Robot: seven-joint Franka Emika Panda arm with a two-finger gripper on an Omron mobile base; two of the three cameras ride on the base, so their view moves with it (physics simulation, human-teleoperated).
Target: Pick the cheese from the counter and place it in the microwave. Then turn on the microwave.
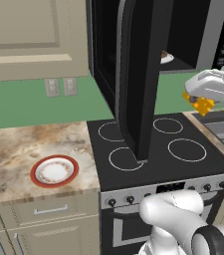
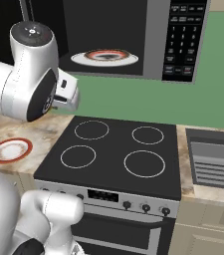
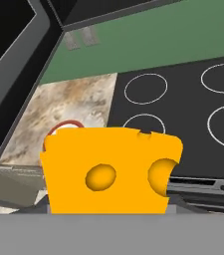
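Note:
The cheese, an orange-yellow wedge with holes, hangs in the air over the right side of the stove, below the microwave's open front. My gripper is shut on it. The hand view looks down past the cheese, which hides the fingertips. The black microwave is mounted above the stove. Its door is swung wide open toward me. Inside it lies a white plate with a red rim. The button panel is on the microwave's right. The marbled counter lies to the left of the stove.
A black stovetop with white rings sits under the microwave. A red-rimmed plate rests on the counter left of it. A sink is at the right. The open door juts out over the stove's middle. My arm's elbow stands at the left.

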